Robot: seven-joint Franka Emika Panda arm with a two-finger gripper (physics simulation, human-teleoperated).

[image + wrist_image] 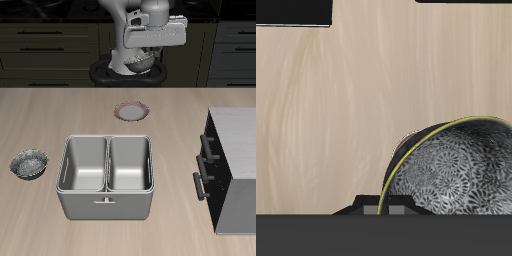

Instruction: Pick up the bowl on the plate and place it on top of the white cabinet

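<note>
the small round grey metallic bowl (137,62) with the speckled, shiny inside hangs in the air under the robot's hand (140,58), high above the back part of the pale wooden bench (60,120). in the wrist view the same bowl (456,170) shows very near, with its thin yellowish rim and patterned inside turned to the camera, which fits a hold on the rim. the fingers themselves are not clear in either view, but i judge the hand to be clenched on the bowl, because nothing else carries it.

the small flat round plate (131,111) with the reddish-brown patterned rim lies bare on the bench, below the bowl and a little nearer the front edge. so the lift seems done, and the bowl is held high probably to pass freely over other things.

the large box-shaped white cabinet (236,165) with pale top, dark front and long bar handles stands at the bench's edge, well apart from the hand. its flat top carries nothing, so it looks ready to receive the bowl. the carry across and the lowering are not yet done.

counted: two grey bowls, the one in the hand and a second similar grey bowl (31,163) resting on the bench on the far side from the cabinet; one plate; one cabinet; one steel basin (106,177) with two compartments, between the second bowl and the cabinet.
</note>
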